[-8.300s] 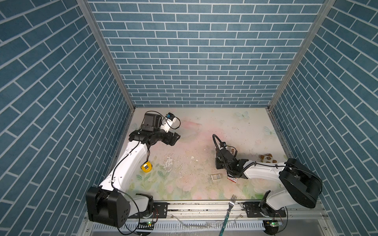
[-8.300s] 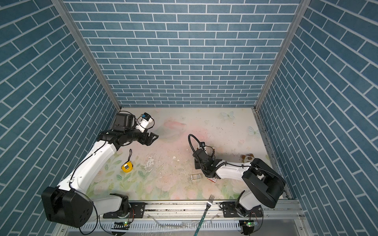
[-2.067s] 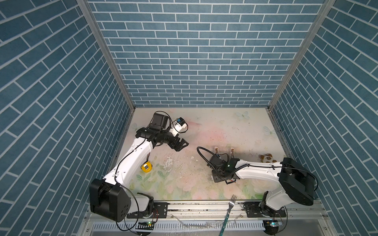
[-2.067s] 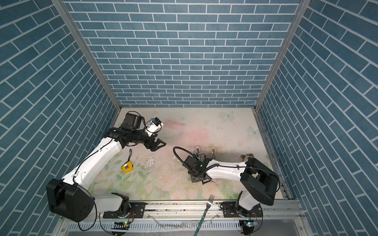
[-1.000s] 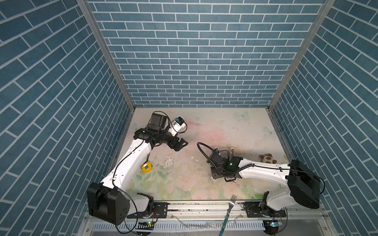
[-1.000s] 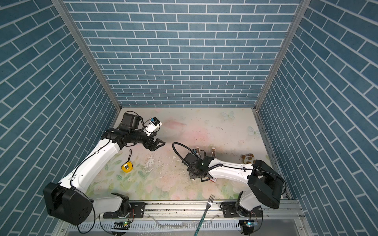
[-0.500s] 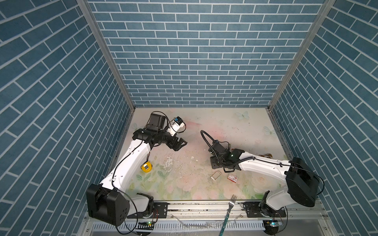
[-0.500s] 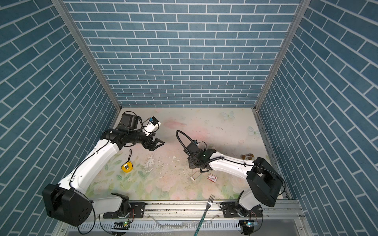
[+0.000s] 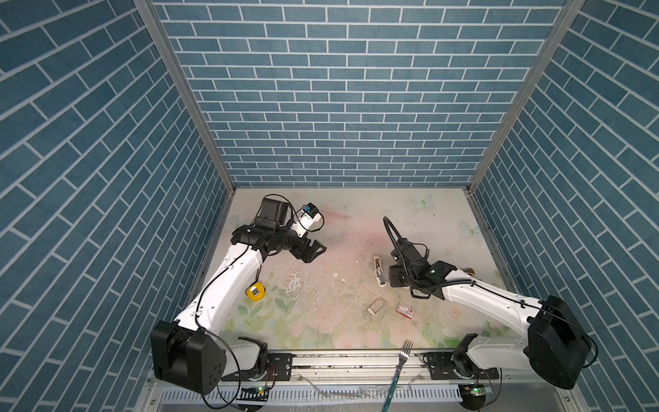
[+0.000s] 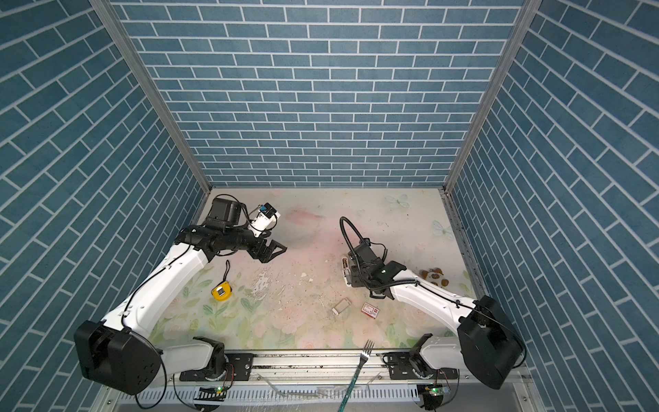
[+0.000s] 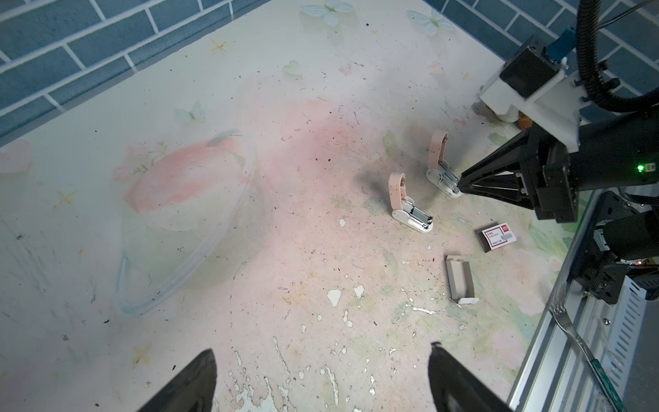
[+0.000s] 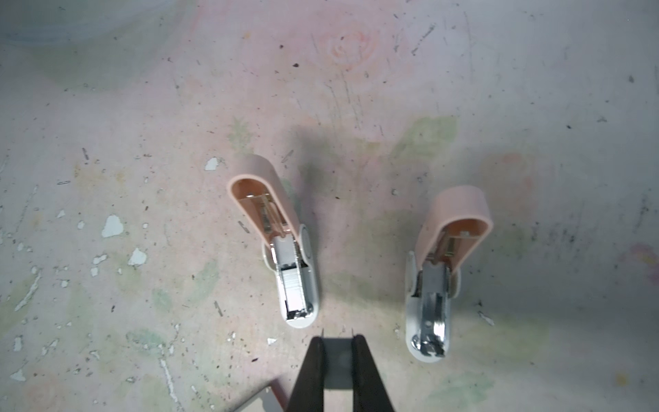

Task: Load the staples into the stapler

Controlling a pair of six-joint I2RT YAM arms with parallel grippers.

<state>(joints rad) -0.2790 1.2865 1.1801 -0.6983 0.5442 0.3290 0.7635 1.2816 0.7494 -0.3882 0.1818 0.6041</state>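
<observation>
Your right gripper (image 12: 337,339) is pinching the staples (image 12: 337,360) just beside the stapler (image 12: 429,310) that looks unloaded, lid (image 12: 460,207) flipped up to take them; left gripper (image 11: 321,385) is spread wide, empty, well away from it.

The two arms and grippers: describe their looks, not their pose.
Left arm and right arm match: white link shells, black joints, bulky black shoulder housings. Left gripper and right gripper have black tapering fingers. A ribbed black hose arches over the right wrist, beside a green light; thin black cable runs along the left arm.
</observation>
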